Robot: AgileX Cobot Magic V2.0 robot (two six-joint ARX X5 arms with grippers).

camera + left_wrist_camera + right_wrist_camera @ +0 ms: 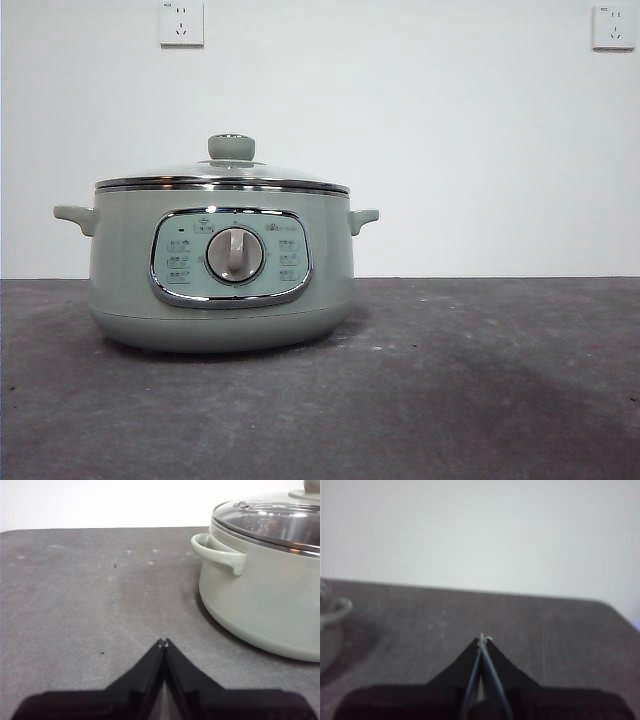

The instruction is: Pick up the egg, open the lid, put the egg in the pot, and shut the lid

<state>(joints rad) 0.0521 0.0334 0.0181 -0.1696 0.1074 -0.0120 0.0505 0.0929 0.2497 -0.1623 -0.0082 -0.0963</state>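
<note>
The sage-green pot [220,270] stands on the dark table, left of centre in the front view, with its dial facing me. The glass lid [222,178] with its green knob sits shut on the pot. The egg is not in view in any frame. My left gripper [163,642] is shut and empty, low over the table beside the pot [265,590], near one side handle [220,555]. My right gripper [482,640] is shut and empty over bare table, with the pot's other handle [335,611] at the picture's edge. Neither arm shows in the front view.
The dark grey table [480,390] runs back to a white wall. Two wall sockets [181,22] are high on the wall. The table's far edge shows in both wrist views.
</note>
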